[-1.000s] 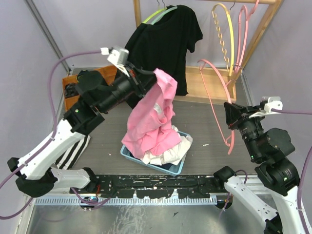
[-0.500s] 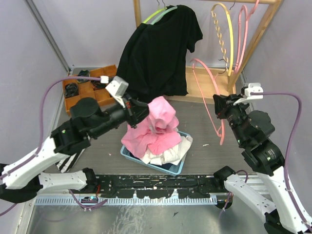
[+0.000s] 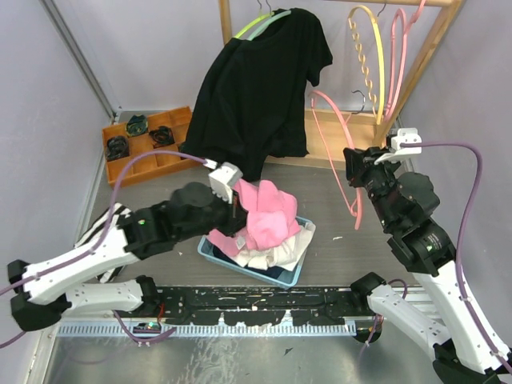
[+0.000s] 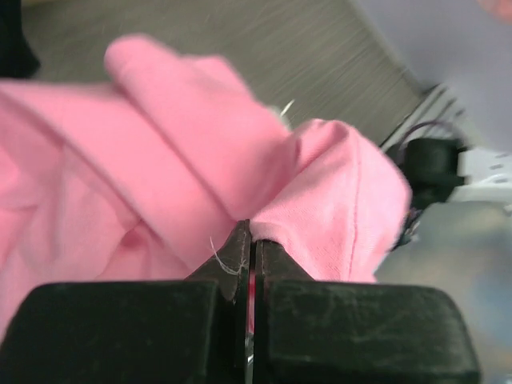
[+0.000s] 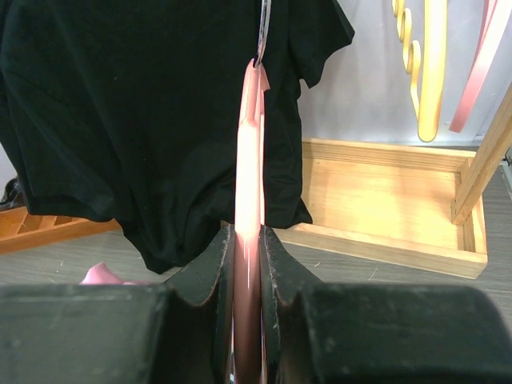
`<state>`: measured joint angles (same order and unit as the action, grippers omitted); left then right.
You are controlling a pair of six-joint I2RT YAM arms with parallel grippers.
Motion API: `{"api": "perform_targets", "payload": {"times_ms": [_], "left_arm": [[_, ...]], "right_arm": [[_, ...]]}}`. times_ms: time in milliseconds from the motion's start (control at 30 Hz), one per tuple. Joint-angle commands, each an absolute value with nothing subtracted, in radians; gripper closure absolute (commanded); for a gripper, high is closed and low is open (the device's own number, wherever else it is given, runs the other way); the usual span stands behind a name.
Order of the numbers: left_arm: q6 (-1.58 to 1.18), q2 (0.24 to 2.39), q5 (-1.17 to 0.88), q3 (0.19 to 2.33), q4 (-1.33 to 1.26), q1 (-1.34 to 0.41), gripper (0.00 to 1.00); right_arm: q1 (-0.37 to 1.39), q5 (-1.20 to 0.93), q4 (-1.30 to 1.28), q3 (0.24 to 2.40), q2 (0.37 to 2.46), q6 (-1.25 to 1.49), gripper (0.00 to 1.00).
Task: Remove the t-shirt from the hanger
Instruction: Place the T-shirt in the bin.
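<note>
Since our left tool [image 4: 250, 240] lowered its pinched pink fabric t-shirt [image 3: 268, 214], we judge removal done. Our right tool [image 5: 248, 240] clamps the thin pink hanger [image 5: 250, 144].

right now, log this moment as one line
left claw: shut on pink t-shirt at blue bin | right claw: shut on pink hanger | pink t-shirt: off pink hanger

High rear overview, two close wrist views (left shares pink t-shirt [image 4: 160, 184])
</note>
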<state>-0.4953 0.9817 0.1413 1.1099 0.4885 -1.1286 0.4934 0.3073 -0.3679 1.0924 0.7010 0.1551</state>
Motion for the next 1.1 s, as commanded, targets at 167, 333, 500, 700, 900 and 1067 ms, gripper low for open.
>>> {"api": "perform_targets", "payload": {"times_ms": [167,333,500,700,900,1067], "left_arm": [[-0.451,1.211,0.3,1.027,0.424,-1.132,1.0],[-0.44,1.342,0.33,0.966,0.354,-1.132,1.0],[-0.468,1.384,0.328,0.882,0.286,-1.14,1.0],[-0.529,1.391,0.31,0.795,0.273,-1.172,1.0],[-0.542,1.327,0.313,0.788,0.318,-1.22,1.0],[-0.534,1.127,0.328,0.778,0.374,-1.231,0.58]], "right_arm": [[0.49,0.281,-0.255,1.131,0.717,0.146,0.99],[0.489,0.275,-0.233,1.173,0.762,0.145,0.99],[0.489,0.286,-0.223,1.286,0.868,0.141,0.99],[0.489,0.333,-0.229,1.443,1.028,0.125,0.99],[0.488,0.371,-0.244,1.607,1.192,0.085,0.99],[0.483,0.399,-0.241,1.684,1.258,0.061,0.99]]}}
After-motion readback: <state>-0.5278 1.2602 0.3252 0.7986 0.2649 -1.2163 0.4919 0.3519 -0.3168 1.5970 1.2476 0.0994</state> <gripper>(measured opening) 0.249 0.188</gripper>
